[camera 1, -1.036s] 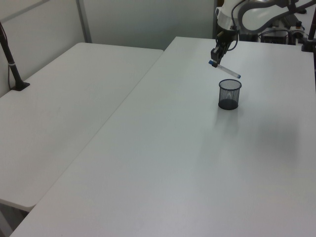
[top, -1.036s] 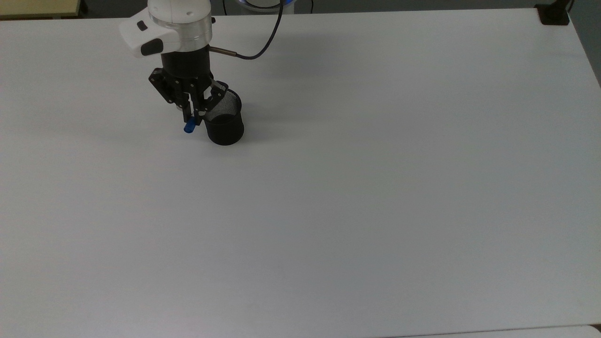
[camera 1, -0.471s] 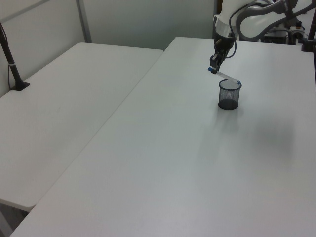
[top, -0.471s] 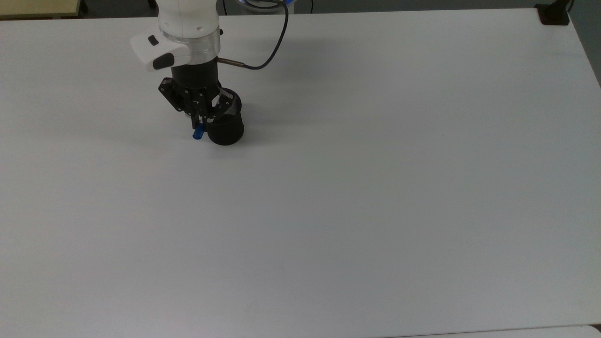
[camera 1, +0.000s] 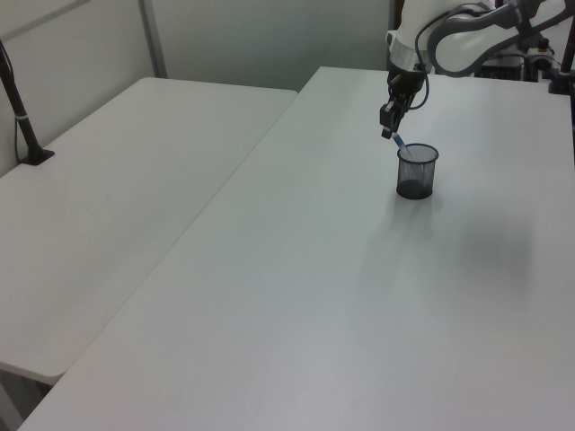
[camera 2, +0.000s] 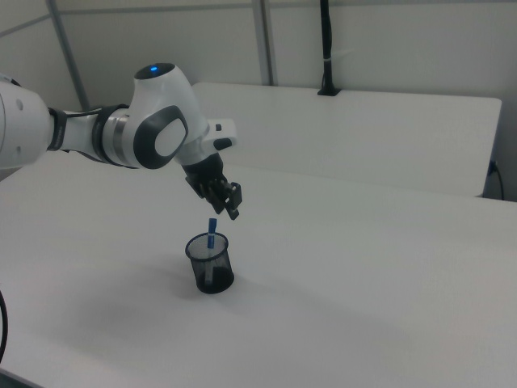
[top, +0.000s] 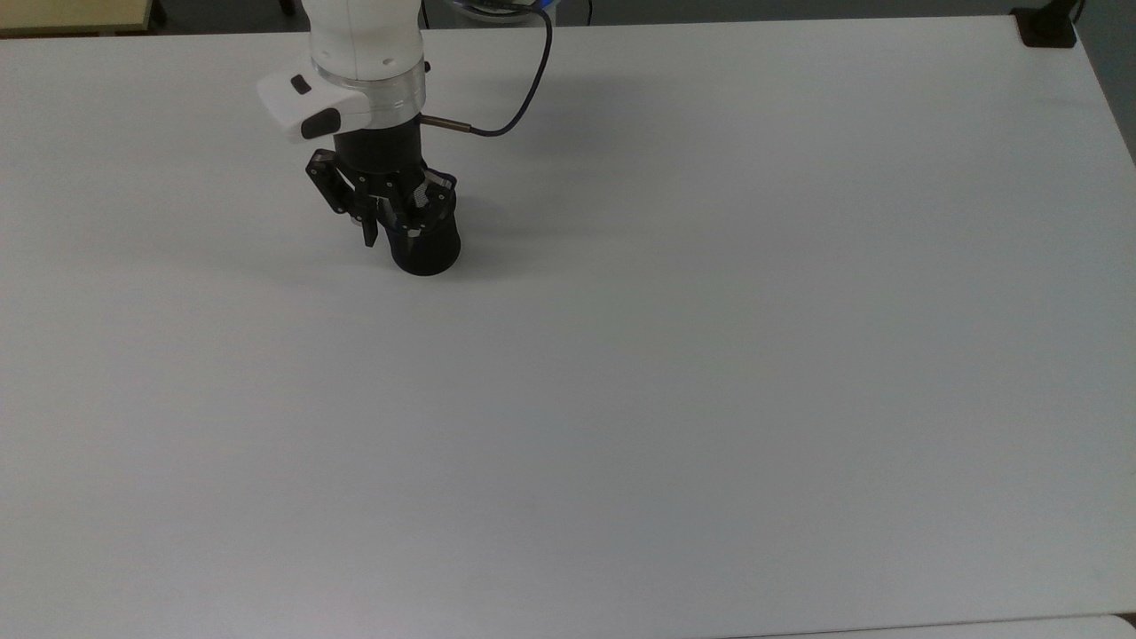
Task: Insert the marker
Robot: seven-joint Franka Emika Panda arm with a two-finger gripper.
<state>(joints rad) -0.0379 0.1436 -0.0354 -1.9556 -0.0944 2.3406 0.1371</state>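
A black mesh cup (top: 428, 255) (camera 1: 418, 172) (camera 2: 210, 265) stands on the white table (top: 621, 355). The marker (camera 2: 212, 225) (camera 1: 397, 145) leans inside the cup, its blue cap sticking up past the rim. My gripper (top: 390, 229) (camera 1: 388, 133) (camera 2: 232, 206) hangs just above the cup's rim, open, with its fingers spread and a small gap between them and the marker's cap. In the top view the gripper hides the cup's mouth and the marker.
A black cable (top: 524, 89) runs from the wrist toward the table's far edge. A black clamp (top: 1047, 27) sits at the top view's upper right corner. A second white table (camera 1: 108, 180) with a black post (camera 1: 18, 99) stands alongside.
The gripper carried the tilted marker over the cup, lowered its end in, then opened. The marker dropped into the cup and the blue cap left the fingers.
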